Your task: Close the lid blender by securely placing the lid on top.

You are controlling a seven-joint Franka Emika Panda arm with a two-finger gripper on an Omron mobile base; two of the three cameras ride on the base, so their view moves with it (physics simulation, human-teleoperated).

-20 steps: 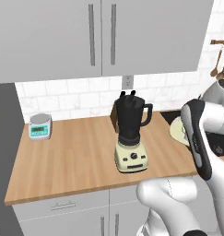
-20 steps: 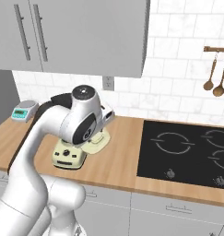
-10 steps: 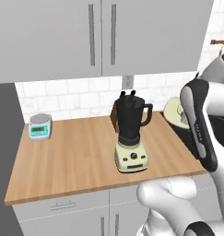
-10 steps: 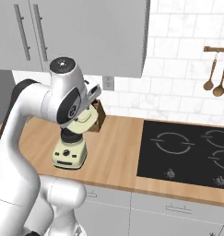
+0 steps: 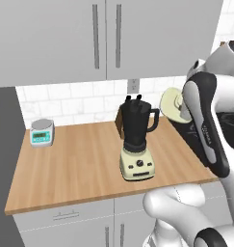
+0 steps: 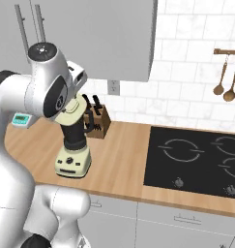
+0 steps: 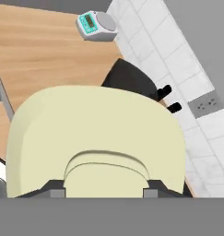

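The blender (image 5: 137, 144) stands on the wooden counter, its black jar (image 6: 74, 131) open on a cream base (image 6: 73, 162). My gripper (image 7: 103, 191) is shut on the lid (image 7: 95, 138), a pale cream-yellow disc gripped at its raised knob. The lid (image 5: 173, 104) hangs tilted in the air, about level with the jar's top and just to its right in the left base view. Seen from the right base camera, the lid (image 6: 73, 111) overlaps the jar's rim. Through the hand camera, the jar (image 7: 131, 81) shows dark beyond the lid's edge.
A knife block (image 6: 100, 121) stands right behind the blender against the tiled wall. A teal-and-grey scale (image 5: 42, 131) sits at the counter's far left. A black cooktop (image 6: 196, 160) lies to the right, with wooden spoons (image 6: 226, 77) hanging above. Grey cabinets (image 5: 104, 38) hang overhead.
The arm has lifted the lid from low beside the counter's right end up and leftward toward the jar's top. The blender has not moved.
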